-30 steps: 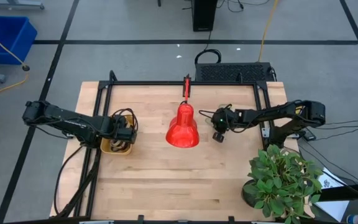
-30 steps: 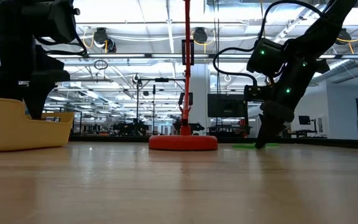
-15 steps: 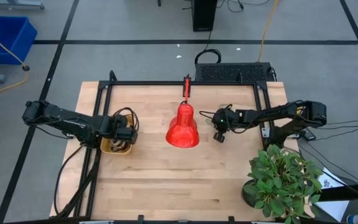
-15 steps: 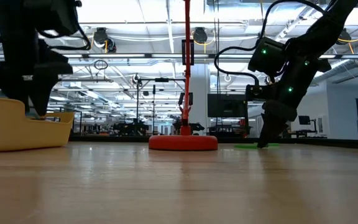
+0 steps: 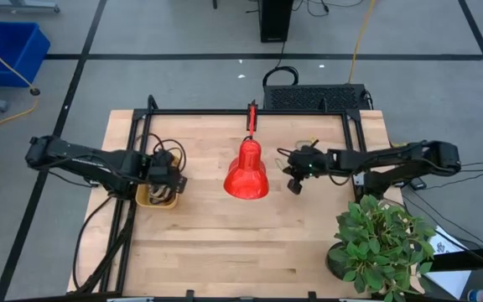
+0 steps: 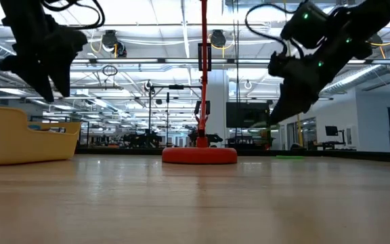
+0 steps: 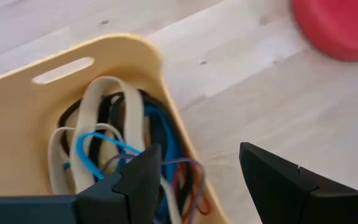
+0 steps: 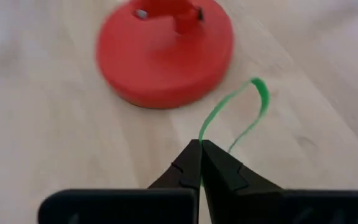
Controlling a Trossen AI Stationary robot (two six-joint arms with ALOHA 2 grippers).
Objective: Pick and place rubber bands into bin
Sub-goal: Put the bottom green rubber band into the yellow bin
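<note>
Right gripper, fingers pinched together on a green rubber band, is raised off the wooden table just beside the red lamp; the band loops out from its fingertips toward the lamp's round base. Behind the lamp a black frame borders the table's far edge, and a leafy green plant stands at the near right corner, close to the right arm. Left gripper hangs above the yellow bin with its fingers spread apart and nothing between them. That bin sits on the table's left part, well apart from the lamp, and holds a tangle of rubber bands in tan, black and blue. On the floor off the far left corner is a blue crate
</note>
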